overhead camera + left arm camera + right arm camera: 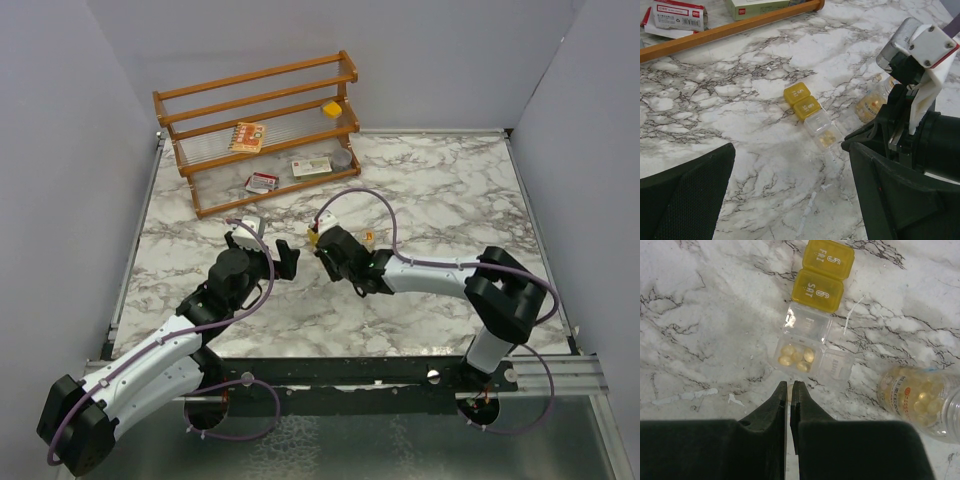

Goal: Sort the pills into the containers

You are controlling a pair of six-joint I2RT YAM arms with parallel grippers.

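Jaws on the right arm are narrowed to a slit, pinching a pale pill at their tips. Just beyond, on the desk, the pill box has one clear compartment open, holding several amber capsules. The clear jar lies on its side nearby. Jaws on the left arm gape wide, holding nothing.

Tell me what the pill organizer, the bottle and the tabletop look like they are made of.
Pill organizer: moulded plastic, likely; glossy translucent yellow lids with raised lettering, clear cells beside them. Bottle: clear glossy plastic or glass, capsules visible through it. Tabletop: marble-patterned, grey veins on white; stone or printed laminate, cannot tell.
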